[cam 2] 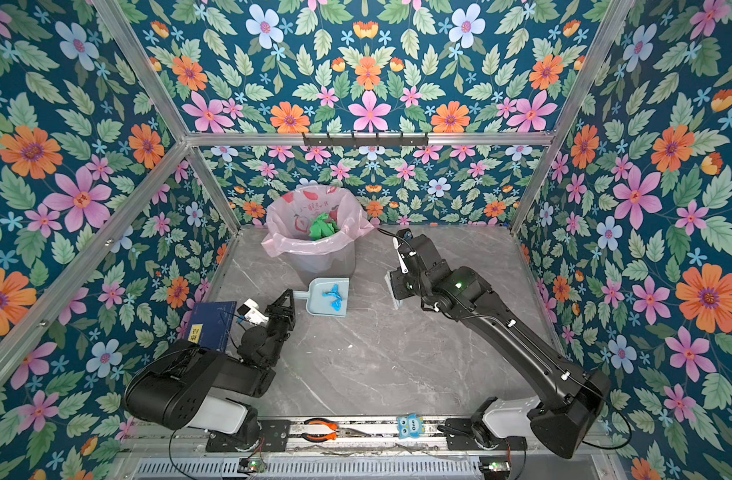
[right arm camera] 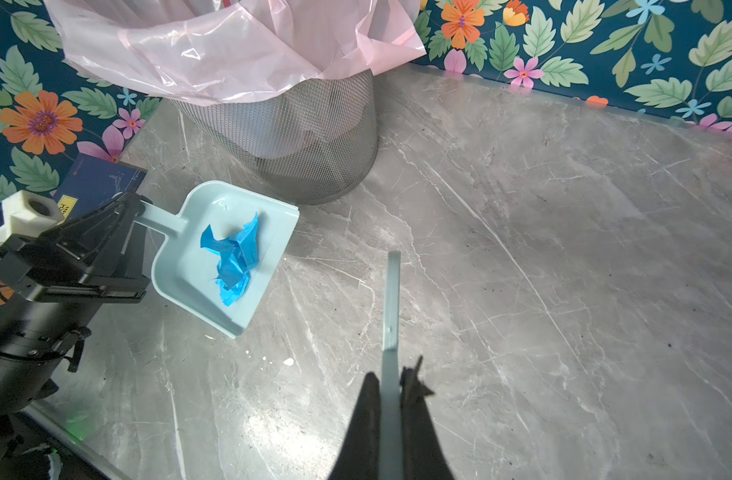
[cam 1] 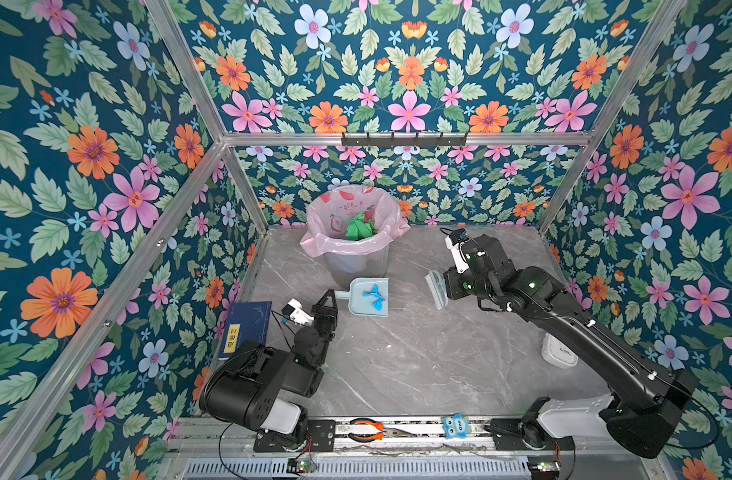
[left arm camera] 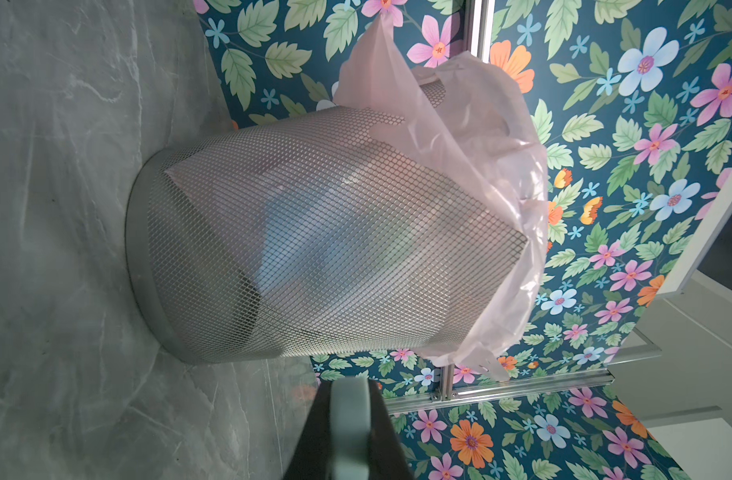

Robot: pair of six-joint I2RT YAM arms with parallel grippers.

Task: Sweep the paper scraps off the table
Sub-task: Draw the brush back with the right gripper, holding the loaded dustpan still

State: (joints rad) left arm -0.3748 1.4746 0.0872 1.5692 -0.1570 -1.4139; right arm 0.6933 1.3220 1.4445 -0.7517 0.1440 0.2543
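Observation:
Crumpled blue paper scraps (cam 1: pixel 375 296) (cam 2: pixel 335 297) (right arm camera: pixel 233 257) lie in a light blue dustpan (cam 1: pixel 358 305) (cam 2: pixel 318 306) (right arm camera: pixel 189 266) held above the grey marble table (cam 1: pixel 418 353), just in front of the bin. My left gripper (cam 1: pixel 330 297) (cam 2: pixel 288 296) (left arm camera: pixel 349 419) is shut on the dustpan's handle (left arm camera: pixel 349 399). To the right of the pan, my right gripper (cam 1: pixel 449 286) (cam 2: pixel 406 286) (right arm camera: pixel 391 386) is shut on the handle of a pale brush (cam 1: pixel 435 289) (cam 2: pixel 394 289) (right arm camera: pixel 391 299). The brush hangs over bare table, apart from the pan.
A mesh bin (cam 1: pixel 356 257) (left arm camera: pixel 314 232) (right arm camera: pixel 306 137) with a pink liner holds green paper (cam 1: pixel 358 227). A blue book (cam 1: pixel 248 328) leans at the left wall. A white object (cam 1: pixel 559 351) lies at right. Pliers (cam 1: pixel 366 430) rest on the front rail. Tiny white specks (right arm camera: pixel 288 361) dot the table.

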